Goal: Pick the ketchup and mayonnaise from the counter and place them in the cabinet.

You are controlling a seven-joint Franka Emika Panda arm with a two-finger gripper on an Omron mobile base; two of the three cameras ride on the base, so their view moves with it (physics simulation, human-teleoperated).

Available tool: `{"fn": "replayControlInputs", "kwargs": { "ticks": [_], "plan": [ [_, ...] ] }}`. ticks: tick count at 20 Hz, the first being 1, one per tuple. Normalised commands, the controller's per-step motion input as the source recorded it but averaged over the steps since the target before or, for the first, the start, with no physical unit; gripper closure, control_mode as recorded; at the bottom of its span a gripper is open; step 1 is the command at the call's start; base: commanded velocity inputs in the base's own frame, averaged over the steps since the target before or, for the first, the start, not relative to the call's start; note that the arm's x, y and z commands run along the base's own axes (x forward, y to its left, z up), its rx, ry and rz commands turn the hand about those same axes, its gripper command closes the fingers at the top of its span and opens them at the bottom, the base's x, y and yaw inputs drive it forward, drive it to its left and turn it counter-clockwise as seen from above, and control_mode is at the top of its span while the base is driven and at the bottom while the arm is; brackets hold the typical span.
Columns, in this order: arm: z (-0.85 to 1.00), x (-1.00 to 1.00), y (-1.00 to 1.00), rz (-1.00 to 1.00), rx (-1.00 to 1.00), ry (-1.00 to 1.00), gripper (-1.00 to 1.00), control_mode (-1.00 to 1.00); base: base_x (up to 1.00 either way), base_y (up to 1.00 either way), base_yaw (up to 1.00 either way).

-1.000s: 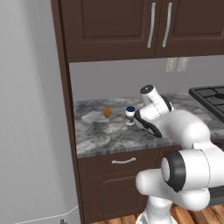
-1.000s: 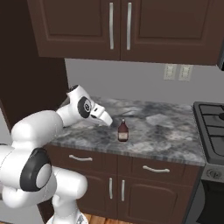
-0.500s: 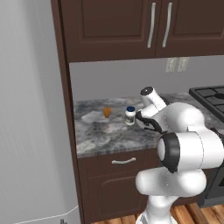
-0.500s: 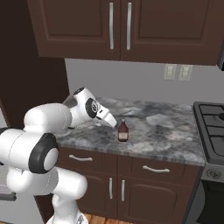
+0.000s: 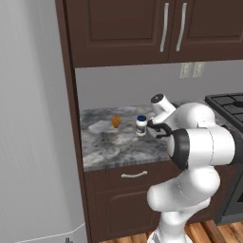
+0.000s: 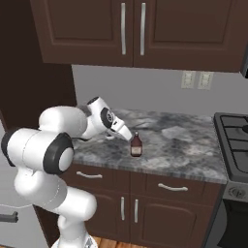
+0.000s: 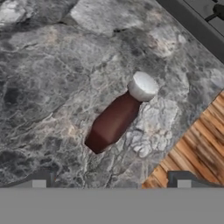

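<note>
Two dark fingers (image 7: 40,180) stand wide apart at the bottom of the hand view, with nothing between them. Just ahead of them stands the ketchup (image 7: 117,116), seen from above so that it looks laid back, its pale cap toward the far side. In the right base view the hand sits just beside the bottle, not touching it as far as I can tell.

The ketchup stands upright near the front of the desk (image 6: 184,150). The mayonnaise (image 5: 141,126) stands further back and to the left, well apart from the bottle, with a small orange thing (image 5: 116,121) near it. The cabinet (image 6: 34,72) hangs on the wall above the desk.

Judging by this, the task is at its start: neither thing has been lifted, both rest on the desk, and the first grip on the ketchup is not yet made. Left to do: close on the bottle, carry it to the cabinet, then the same for the jar.

The bottle is smooth and rather matte, dark red-brown, with a squared body and a narrow neck. The jar is short, white and round-shouldered, with a dark lid. The desk is speckled grey stone; the doors and drawers (image 6: 169,186) are dark brown wood with silver handles.
</note>
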Motion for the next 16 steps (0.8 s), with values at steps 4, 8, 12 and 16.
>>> {"fn": "replayControlInputs", "kwargs": {
  "ticks": [4,8,12,16],
  "plan": [
    [-0.16,0.28,-0.10,-0.06,0.00,0.00,-1.00,-1.00,0.00,0.00,0.00],
    [-0.16,0.28,-0.12,-0.07,0.00,0.00,-1.00,-1.00,0.00,0.00,0.00],
    [-0.15,0.22,-0.12,-0.09,-0.01,0.00,-1.00,-1.00,0.00,0.00,0.00],
    [-0.16,0.16,-0.05,-0.08,0.00,0.00,-1.00,-1.00,0.00,0.00,0.00]
  ]
}}
